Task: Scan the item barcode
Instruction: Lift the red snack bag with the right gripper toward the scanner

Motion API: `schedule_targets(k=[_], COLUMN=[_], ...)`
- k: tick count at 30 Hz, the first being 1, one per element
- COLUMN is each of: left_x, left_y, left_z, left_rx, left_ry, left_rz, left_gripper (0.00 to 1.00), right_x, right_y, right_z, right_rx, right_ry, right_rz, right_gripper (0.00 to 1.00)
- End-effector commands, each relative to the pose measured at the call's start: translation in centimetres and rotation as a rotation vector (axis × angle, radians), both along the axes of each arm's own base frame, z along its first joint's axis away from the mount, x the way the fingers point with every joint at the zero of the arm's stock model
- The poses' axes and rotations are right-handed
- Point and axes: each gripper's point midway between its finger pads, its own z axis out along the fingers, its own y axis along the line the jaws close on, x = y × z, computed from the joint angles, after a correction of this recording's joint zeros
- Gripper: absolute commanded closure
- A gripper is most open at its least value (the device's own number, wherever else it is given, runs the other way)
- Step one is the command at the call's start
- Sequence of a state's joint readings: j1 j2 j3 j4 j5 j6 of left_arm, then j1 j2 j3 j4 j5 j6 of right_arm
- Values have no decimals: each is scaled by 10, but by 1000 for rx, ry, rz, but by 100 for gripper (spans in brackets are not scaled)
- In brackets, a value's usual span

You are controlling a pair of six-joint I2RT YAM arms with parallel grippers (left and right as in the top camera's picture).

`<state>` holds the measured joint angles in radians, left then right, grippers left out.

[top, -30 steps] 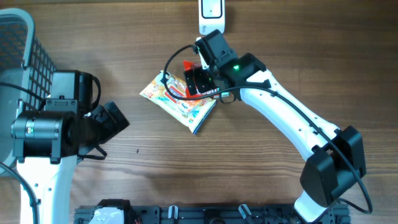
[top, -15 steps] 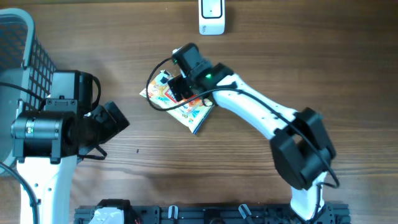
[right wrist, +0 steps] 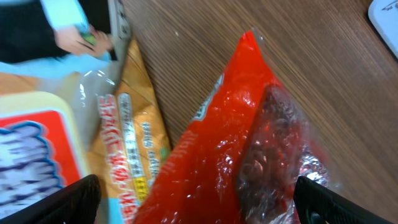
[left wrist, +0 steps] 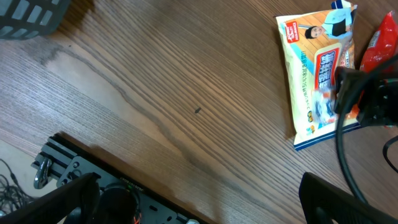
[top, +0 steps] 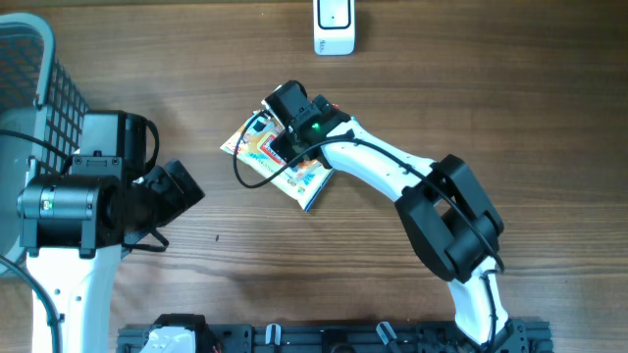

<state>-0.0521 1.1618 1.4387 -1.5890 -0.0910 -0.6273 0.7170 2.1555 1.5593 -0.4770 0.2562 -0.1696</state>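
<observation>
You're hovering right claw [right wrist: 196, 208], jaws wide apart, over red pouch [right wrist: 236, 143] beside pack [left wrist: 317, 81]; it's looking light, crinkly, slippery, so be pinching its edge seam.

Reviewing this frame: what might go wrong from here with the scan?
The open right hand hangs over a red packet lying against the colourful snack packet; closing may pinch both. The arm's black cable loops across that packet and might drag it.
</observation>
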Motion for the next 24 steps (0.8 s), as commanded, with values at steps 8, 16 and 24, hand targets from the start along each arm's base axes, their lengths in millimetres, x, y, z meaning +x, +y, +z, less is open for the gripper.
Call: schedule_targets(k=[8,16,24], left_x=[0,0,0], left_y=[0,0,0], left_z=[-2,-2,-2], left_rx=[-8,-8,-8], left_ry=[4,4,4], left_rz=[16,16,16], left_gripper=[0,0,0], right_x=[12,13,16], right_y=[-34,-39,-25], right_z=[-13,-8,42], right_rx=[-198,-136,19], right_ry=[-80,-88,-60], right_rz=[-77,-229,-292], right_gripper=[41,87,96])
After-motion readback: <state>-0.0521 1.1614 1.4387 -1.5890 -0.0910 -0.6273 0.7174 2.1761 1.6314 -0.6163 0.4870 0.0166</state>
